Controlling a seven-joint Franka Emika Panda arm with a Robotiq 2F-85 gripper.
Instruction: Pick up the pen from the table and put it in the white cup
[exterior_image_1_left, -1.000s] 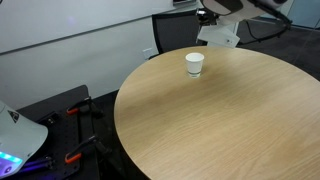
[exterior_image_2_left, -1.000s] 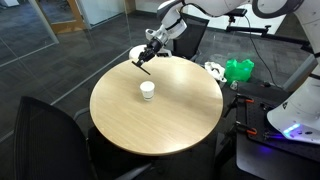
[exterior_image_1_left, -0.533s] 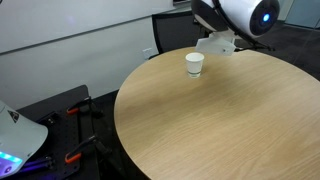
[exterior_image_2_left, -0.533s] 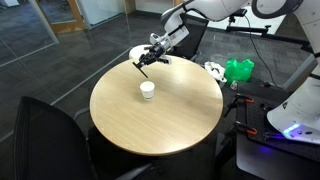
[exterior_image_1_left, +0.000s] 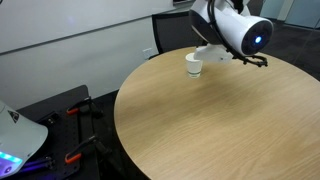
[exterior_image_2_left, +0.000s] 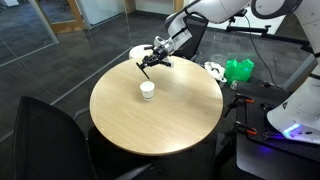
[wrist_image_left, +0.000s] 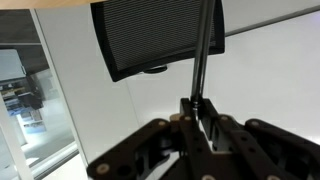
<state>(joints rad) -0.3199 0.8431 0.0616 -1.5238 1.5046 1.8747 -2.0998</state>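
My gripper (exterior_image_2_left: 157, 57) (exterior_image_2_left: 148, 66) is shut on the pen, a thin dark stick that hangs tilted above the far part of the round table (exterior_image_2_left: 170, 115). In the wrist view the pen (wrist_image_left: 204, 50) sticks straight out from between the closed fingers (wrist_image_left: 197, 108). The white cup (exterior_image_2_left: 147, 90) stands upright on the table, nearer the camera than the gripper and apart from it. In an exterior view the cup (exterior_image_1_left: 194, 64) is partly covered by the arm's wrist (exterior_image_1_left: 235, 28), and the gripper (exterior_image_1_left: 255, 59) shows to its right above the table (exterior_image_1_left: 220, 125).
A black chair (exterior_image_2_left: 45, 135) stands at the near side of the table. A dark chair back (wrist_image_left: 158, 38) fills the wrist view top. A green object (exterior_image_2_left: 239, 70) and cables lie beside the table. Robot base parts (exterior_image_1_left: 20, 135) sit on a black table.
The arm has moved slightly down and sideways with the pen in the gripper. In the cup-side view the wrist now covers part of the cup.
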